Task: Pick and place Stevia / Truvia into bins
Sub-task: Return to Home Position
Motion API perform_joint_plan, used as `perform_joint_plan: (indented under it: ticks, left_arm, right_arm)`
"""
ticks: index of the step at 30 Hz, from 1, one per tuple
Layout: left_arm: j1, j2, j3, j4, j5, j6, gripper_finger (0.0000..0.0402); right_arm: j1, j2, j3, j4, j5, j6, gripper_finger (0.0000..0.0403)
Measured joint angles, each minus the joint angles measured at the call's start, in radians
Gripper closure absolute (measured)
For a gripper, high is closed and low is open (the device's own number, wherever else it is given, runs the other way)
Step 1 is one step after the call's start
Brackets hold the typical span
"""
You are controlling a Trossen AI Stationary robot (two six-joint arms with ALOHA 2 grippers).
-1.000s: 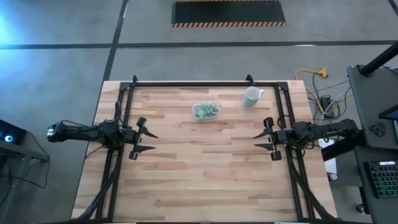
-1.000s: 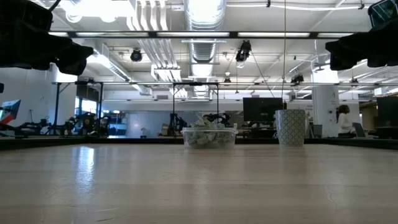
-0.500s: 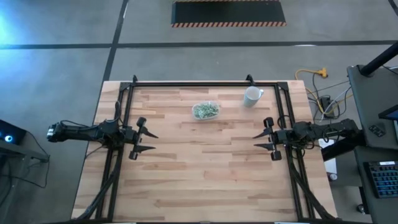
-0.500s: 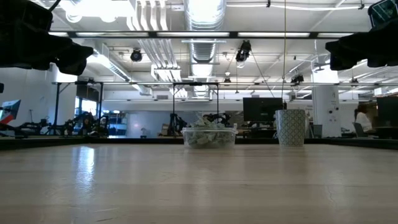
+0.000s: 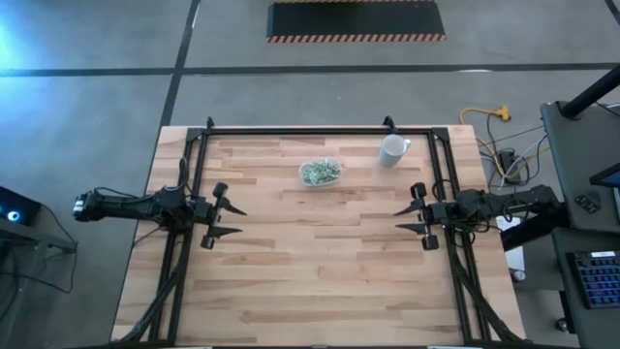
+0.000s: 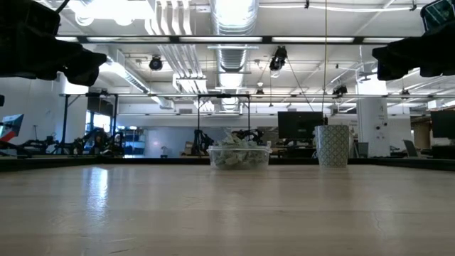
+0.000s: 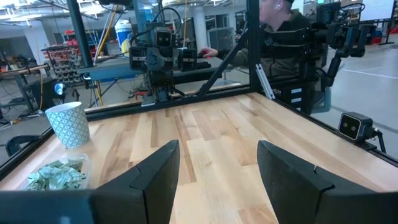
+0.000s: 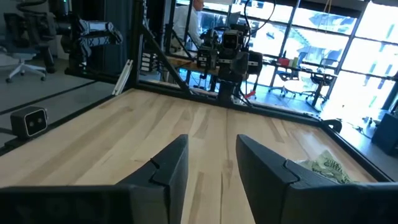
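A small clear container (image 5: 321,173) stands on the far middle of the table, filled with light green and white Stevia packets (image 6: 239,158); it also shows in the left wrist view (image 7: 57,175) and the right wrist view (image 8: 328,167). My left gripper (image 5: 236,221) hovers open above the table's left side. My right gripper (image 5: 400,220) hovers open above the right side. Both point toward the table's middle, well short of the container. No loose packets show on the wood.
A white patterned cup (image 5: 392,149) stands right of the container, near the far right corner. A black metal frame (image 5: 291,132) runs along the table's far, left and right sides. Bare wood (image 5: 320,271) fills the middle and near part. A person sits beyond the table in the left wrist view.
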Motion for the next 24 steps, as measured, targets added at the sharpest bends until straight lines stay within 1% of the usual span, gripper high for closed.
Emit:
perform_joint_plan:
  ticks: [6, 15, 24]
  left_arm:
    - [0.0, 0.0, 0.0, 0.0, 0.0, 0.0, 0.0202]
    - [0.0, 0.0, 0.0, 0.0, 0.0, 0.0, 0.0202]
    - [0.0, 0.0, 0.0, 0.0, 0.0, 0.0, 0.0202]
  right_arm:
    - [0.0, 0.0, 0.0, 0.0, 0.0, 0.0, 0.0273]
    - [0.0, 0.0, 0.0, 0.0, 0.0, 0.0, 0.028]
    - [0.0, 0.0, 0.0, 0.0, 0.0, 0.0, 0.0273]
